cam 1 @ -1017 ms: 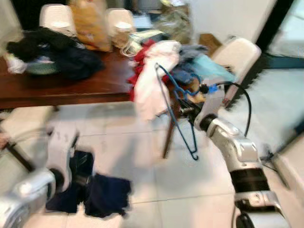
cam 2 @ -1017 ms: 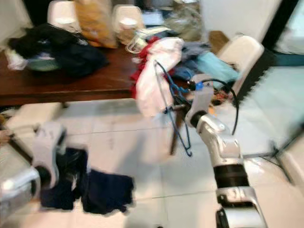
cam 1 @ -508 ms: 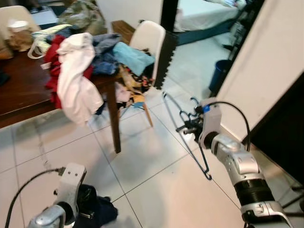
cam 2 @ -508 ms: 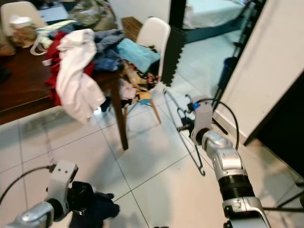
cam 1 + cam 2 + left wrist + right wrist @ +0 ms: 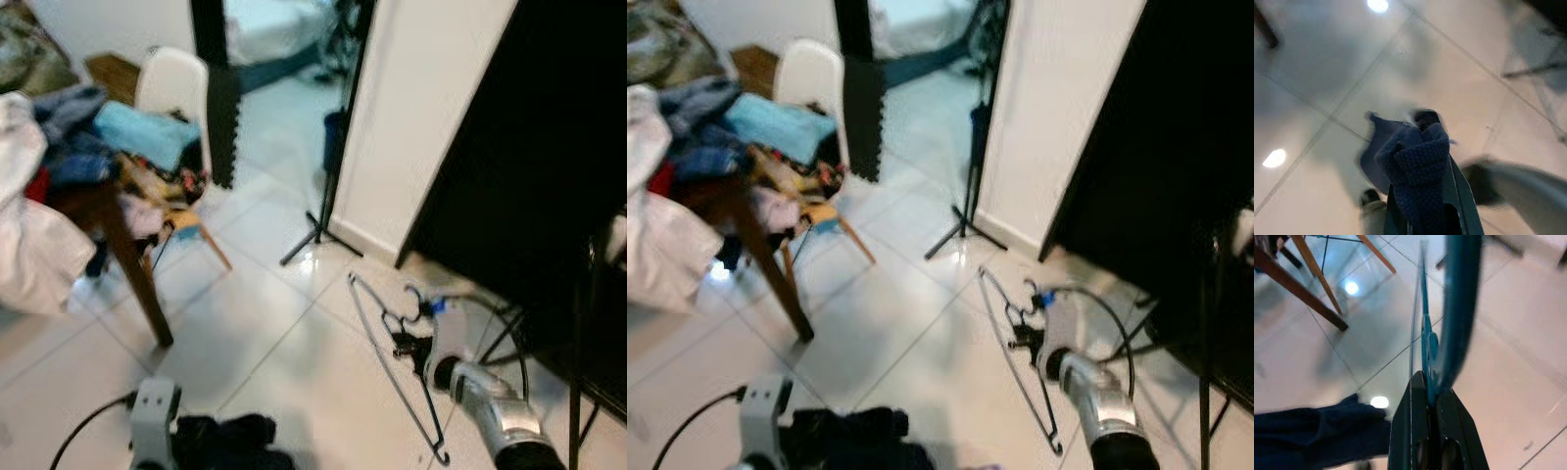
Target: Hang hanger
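Near right, right gripper (image 5: 400, 345) pinched tight on blue hanger (image 5: 392, 372), held over floor. Near left, left gripper (image 5: 1422, 215) clamped on dark cloth (image 5: 1413, 156). Hanger not hung yet; no rail seen.

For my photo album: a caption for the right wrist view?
Right gripper clamps a teal hanger above the tiled floor.
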{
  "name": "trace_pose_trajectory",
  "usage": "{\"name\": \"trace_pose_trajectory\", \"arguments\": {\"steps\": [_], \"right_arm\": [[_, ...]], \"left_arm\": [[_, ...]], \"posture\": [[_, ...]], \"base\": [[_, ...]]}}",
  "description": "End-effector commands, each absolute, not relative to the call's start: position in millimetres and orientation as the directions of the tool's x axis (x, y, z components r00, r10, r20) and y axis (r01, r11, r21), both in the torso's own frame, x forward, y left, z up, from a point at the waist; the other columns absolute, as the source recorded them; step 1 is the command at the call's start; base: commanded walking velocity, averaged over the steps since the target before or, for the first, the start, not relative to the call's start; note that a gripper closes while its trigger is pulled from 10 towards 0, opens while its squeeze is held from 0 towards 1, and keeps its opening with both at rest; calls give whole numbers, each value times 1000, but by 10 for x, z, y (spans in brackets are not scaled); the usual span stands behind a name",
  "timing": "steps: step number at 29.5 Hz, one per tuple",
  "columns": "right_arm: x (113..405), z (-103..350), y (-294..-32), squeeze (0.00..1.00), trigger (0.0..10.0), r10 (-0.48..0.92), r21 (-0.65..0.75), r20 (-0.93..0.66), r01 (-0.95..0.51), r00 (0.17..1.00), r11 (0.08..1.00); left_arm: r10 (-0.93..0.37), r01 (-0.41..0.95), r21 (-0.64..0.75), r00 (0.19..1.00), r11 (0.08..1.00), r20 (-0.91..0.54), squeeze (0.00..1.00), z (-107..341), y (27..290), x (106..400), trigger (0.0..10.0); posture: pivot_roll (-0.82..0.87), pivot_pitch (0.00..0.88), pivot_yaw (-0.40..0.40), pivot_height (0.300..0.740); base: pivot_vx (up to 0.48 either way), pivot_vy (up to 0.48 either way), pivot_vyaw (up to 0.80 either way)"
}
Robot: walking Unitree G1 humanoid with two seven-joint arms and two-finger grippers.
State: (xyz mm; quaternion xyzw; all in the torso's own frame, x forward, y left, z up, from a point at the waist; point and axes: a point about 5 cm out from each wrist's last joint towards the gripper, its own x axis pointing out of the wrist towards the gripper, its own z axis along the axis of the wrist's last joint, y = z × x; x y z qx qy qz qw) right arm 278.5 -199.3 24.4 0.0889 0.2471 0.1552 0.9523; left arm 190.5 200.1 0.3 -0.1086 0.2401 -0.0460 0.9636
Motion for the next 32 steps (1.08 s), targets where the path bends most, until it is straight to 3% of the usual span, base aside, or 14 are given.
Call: {"name": "trace_pose_trajectory", "arguments": {"steps": [1, 3, 13, 32], "right_arm": [[2702, 171, -2056, 0, 10000, 326, 294, -429, -211, 842, 932], [2672, 135, -2051, 0, 10000, 328, 359, -415, -178, 849, 916], [2602, 53, -2197, 0, 10000, 352, 416, -434, -163, 829, 895], [2603, -53, -2117, 0, 10000, 363, 452, -441, -147, 821, 880]], "left_arm": [[-70, -48, -270, 908, 962, -412, 0, 15, 2043, 1889, 10000], [-28, -94, -291, 920, 952, -390, 0, 24, 2113, 1884, 10000], [-12, -96, -272, 930, 958, -368, 0, -26, 2192, 1922, 10000], [-36, -67, -278, 936, 958, -350, 0, -72, 2170, 1955, 10000]], "posture": [[-40, 145, -51, 740], [-37, 148, -38, 740], [-55, 143, -42, 740], [-57, 146, -40, 740]], "base": [[0, 0, -800], [0, 0, -800], [0, 0, -800], [0, 0, -800]]}}
